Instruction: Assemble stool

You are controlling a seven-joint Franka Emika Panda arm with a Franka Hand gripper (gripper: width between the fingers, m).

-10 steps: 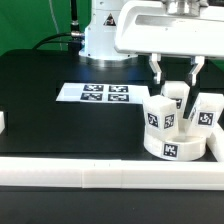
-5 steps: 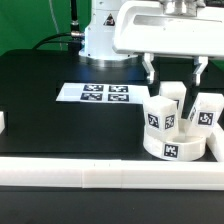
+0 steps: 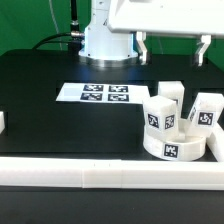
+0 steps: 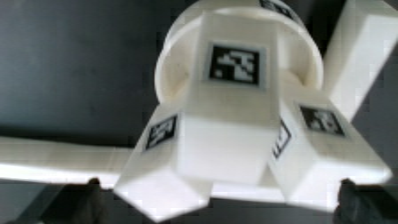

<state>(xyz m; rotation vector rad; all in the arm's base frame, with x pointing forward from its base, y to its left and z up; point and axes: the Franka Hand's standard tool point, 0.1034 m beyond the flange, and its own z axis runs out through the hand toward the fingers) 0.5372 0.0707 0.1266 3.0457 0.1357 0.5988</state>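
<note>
now tool [image 3: 173,48] wide apart, empty, above stool [image 3: 177,128]; three leg blocks on seat disc, one leaning.

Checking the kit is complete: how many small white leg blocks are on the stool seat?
3, all standing on the round white seat disc: one at the exterior view's left, one behind, one at its right. None seems hidden.

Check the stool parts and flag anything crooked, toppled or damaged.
The leg block at the exterior view's right leans crookedly. Three white rectangular leg blocks stand on the round white seat disc, none toppled or visibly broken. The open gripper hangs above them, touching nothing. The marker board lies flat on the black table.
</note>
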